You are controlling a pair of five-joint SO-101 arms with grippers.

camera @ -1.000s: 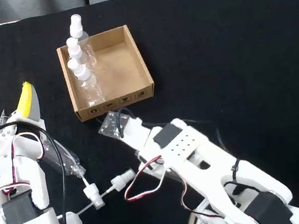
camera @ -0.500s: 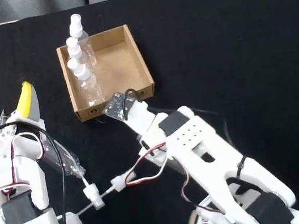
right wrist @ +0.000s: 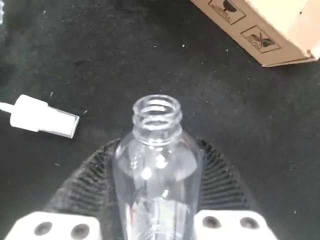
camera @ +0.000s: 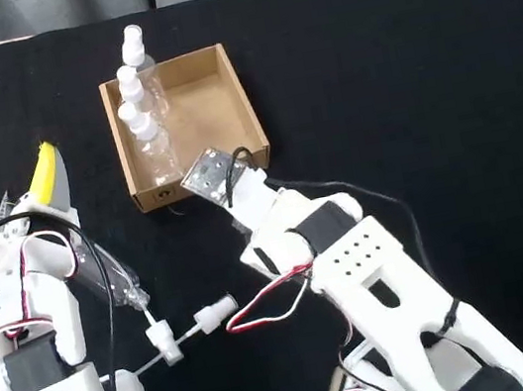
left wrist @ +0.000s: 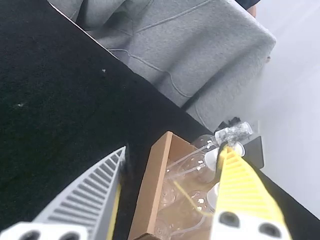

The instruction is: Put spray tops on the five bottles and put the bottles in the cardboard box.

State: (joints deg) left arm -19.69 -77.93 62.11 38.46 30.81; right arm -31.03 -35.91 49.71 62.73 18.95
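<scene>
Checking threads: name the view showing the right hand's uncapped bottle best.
Right wrist view: the bottle sits in the right hand, open neck and threads plain. The high view has it hidden under the hand.

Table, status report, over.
Left pincer open, empty. Right pincer shut on topless bottle by box. Three capped bottles boxed. Loose top on table.

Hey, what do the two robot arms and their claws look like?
Both are white plastic with black motor blocks. The left arm has red, white and black wires; the left claw has one yellow ribbed finger, one grey. The right arm shows rows of small holes, a red-and-white wire loop and a black cable; the right claw is black and ribbed.
</scene>
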